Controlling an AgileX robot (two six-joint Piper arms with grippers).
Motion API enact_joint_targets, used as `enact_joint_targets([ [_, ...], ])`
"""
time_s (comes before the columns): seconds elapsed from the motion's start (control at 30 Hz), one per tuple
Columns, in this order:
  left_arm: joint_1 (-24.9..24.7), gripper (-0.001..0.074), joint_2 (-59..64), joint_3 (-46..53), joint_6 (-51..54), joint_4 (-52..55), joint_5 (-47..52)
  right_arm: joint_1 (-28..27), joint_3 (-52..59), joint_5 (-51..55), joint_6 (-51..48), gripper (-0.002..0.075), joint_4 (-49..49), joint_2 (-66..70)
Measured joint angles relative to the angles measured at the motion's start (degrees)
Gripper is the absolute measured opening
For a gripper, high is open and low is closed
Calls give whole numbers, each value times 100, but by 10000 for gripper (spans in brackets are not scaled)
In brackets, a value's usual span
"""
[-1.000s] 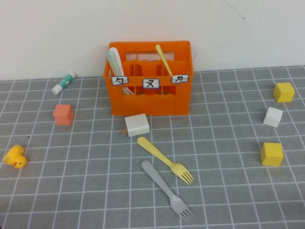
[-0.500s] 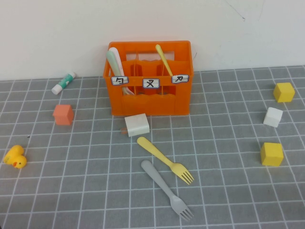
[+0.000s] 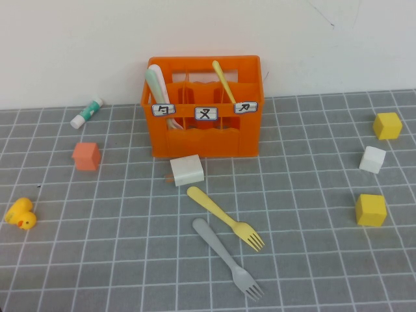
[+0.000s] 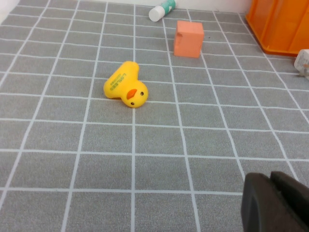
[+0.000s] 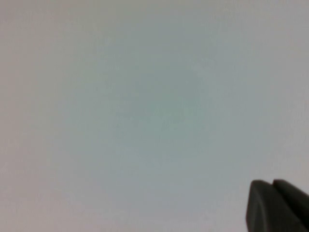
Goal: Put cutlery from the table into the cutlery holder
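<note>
A pale yellow fork [image 3: 224,218] and a light grey fork [image 3: 224,255] lie side by side on the grey gridded table [image 3: 97,260], tines toward the front right. The orange cutlery holder [image 3: 205,136] stands behind them by the wall; a corner of it shows in the left wrist view [image 4: 282,24]. It holds a mint-green-and-white utensil [image 3: 156,84] and a thin yellow handle [image 3: 222,79]. Neither gripper shows in the high view. My left gripper [image 4: 270,176] is shut and empty, low over the table's left. My right gripper [image 5: 272,183] is shut and empty, facing a blank pale surface.
A white block [image 3: 187,169] sits between the holder and the forks. At the left are an orange cube [image 3: 86,156], a yellow duck [image 3: 21,213] and a glue tube [image 3: 87,112]. At the right are two yellow cubes [image 3: 387,125] [image 3: 370,209] and a white cube [image 3: 372,159].
</note>
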Motion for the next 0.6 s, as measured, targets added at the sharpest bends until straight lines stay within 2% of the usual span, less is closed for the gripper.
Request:
enact_joint_targets([
  [0.17,0,-1,0,0,0,0,0,0,-278,357,423,-2,-345,0],
  [0.37,0,-1,0,0,0,0,0,0,-2175,2679,539,-2,-849,173],
  [0.6,0,-1,0,0,0,0,0,0,-4288,4852,-112,-2,-1114,1555],
])
